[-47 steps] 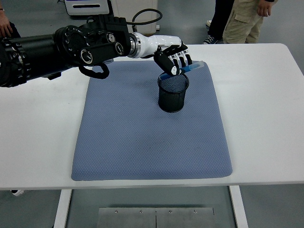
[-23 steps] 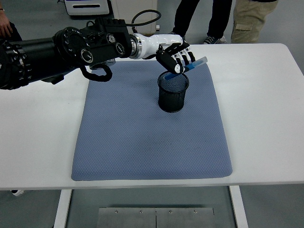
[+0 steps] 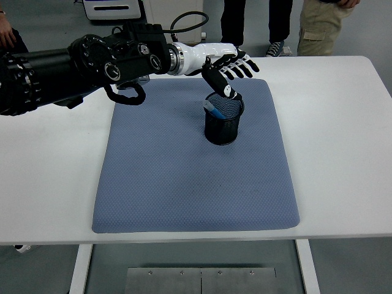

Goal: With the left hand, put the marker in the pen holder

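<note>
Black wire-mesh pen holder point(image 3: 223, 122), matt cloth mat point(image 3: 184, 171)

Grey floor point(image 3: 55, 24); white table point(image 3: 343, 122); people's legs point(image 3: 275, 24) behind.

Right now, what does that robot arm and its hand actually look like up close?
The left arm is bulky and black, built from rounded joint housings with small silver discs. A black cable loops behind it. The wrist has a glossy white shell, and the left hand has five fingers in black and white segments. No right arm is in view.
</note>
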`<state>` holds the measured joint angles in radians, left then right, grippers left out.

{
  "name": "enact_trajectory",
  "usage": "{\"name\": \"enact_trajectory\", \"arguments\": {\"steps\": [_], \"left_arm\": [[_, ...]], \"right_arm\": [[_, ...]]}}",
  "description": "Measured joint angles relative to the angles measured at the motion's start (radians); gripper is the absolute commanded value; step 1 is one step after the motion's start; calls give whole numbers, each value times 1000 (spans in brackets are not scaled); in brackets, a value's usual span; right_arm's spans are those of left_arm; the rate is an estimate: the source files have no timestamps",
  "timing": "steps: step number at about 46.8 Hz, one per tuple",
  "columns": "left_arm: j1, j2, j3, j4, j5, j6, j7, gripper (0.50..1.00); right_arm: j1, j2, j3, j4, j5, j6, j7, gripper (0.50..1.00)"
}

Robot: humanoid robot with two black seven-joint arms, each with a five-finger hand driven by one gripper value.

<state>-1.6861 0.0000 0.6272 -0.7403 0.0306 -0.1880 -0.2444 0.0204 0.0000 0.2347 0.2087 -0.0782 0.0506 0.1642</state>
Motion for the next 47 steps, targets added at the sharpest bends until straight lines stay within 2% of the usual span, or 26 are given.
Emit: {"name": "enact_trajectory", "arguments": {"steps": [8,13,17,27,36,40,47], "left_arm": [[-10,0,-43,3,-5,-7,1,1000],[2,0,-58,3,-6,-3,1,1000],[23,38,-65,4,-8,3,0,1000],[110,213,-194,29,-9,5,-1,1000],[209,327,-347,31,3,15,-1,1000],[265,334,-388,35,-8,65,-7,1000],[420,340,-566,45,-17,226,-13,1000]], "right_arm": [[0,0,0,0,0,0,0,1000],[-1,0,0,0,0,0,0,1000],[0,0,0,0,0,0,0,1000],[0,0,0,0,0,0,0,1000],[-1,0,0,0,0,0,0,1000],[-1,0,0,0,0,0,0,1000],[0,0,0,0,0,0,0,1000]]}}
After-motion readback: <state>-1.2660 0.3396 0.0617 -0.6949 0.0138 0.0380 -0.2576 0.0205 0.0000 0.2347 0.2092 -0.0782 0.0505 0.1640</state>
